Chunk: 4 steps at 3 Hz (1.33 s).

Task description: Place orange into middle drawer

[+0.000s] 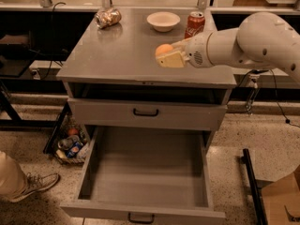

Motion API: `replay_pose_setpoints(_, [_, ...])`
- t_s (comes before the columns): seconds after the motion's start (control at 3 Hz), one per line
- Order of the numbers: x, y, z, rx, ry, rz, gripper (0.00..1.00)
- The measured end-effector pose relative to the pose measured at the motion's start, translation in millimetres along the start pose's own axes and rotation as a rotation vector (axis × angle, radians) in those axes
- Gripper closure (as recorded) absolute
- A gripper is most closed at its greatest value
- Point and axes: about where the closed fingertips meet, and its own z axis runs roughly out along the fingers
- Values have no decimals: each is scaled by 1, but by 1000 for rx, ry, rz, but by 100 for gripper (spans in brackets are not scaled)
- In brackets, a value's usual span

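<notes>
The orange [162,49] is held in my gripper [168,55], whose pale fingers are shut on it, a little above the right part of the grey cabinet top [112,55]. My white arm reaches in from the right. The middle drawer [147,172] is pulled wide open below, deep and empty, with its small dark handle [140,217] at the front edge. The gripper is above and behind the drawer opening, over the cabinet top.
A red Coca-Cola can [195,24] and a white bowl [163,20] stand at the back of the top. A can lies back left. The shut drawer front [145,112] sits above the open one. A person's shoe [35,185] is at lower left.
</notes>
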Motion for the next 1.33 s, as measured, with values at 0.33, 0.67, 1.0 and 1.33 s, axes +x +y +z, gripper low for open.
replay_pose_setpoints(0.33, [0,0,0,0,0,0,100])
replay_pose_setpoints(0.67, [10,19,-10,-85,11,-12,100])
replay_pose_setpoints(1.0, [40,60,-31,-186,24,-26,100])
replay_pose_setpoints(1.33, [102,116,-30,-306,94,-11,100])
